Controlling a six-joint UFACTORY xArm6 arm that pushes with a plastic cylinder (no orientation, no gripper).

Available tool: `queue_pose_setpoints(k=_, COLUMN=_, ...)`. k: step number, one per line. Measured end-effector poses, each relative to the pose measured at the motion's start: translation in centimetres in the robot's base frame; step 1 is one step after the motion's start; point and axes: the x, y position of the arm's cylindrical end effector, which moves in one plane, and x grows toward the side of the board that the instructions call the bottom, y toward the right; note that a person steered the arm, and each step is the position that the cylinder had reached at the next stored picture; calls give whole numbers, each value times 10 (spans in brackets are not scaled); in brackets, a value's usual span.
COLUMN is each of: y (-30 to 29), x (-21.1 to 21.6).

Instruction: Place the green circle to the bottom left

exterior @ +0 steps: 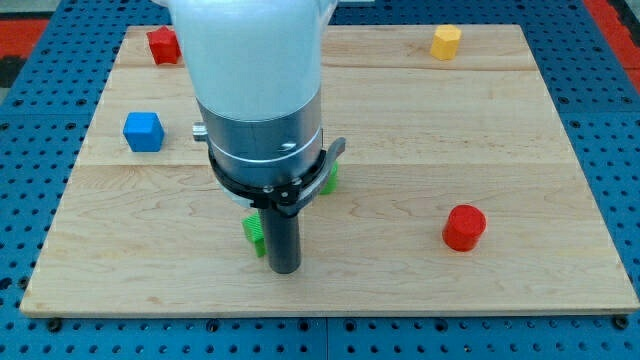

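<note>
A green block (254,232), most likely a green star, shows only as a sliver at the left side of my rod, low in the middle of the wooden board (400,130). My tip (286,271) rests on the board just right of and below this block, touching or nearly touching it. A second green block (329,178) peeks out to the right of the arm's body, mostly hidden; it is most likely the green circle.
A blue cube (143,132) sits at the board's left. A red block (163,45) is at the top left. A yellow block (446,42) is at the top right. A red cylinder (464,227) stands at the lower right.
</note>
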Motion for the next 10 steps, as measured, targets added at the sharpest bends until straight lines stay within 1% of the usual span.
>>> queue_pose_setpoints(k=1, y=-1, x=11)
queue_pose_setpoints(k=2, y=33, x=26)
queue_pose_setpoints(k=3, y=52, x=-3)
queue_pose_setpoints(k=4, y=57, x=-29)
queue_pose_setpoints(k=5, y=77, x=-32)
queue_pose_setpoints(k=7, y=93, x=-17)
queue_pose_setpoints(k=8, y=97, x=-29)
queue_pose_setpoints(k=9, y=105, x=-57)
queue_pose_setpoints(k=10, y=104, x=-65)
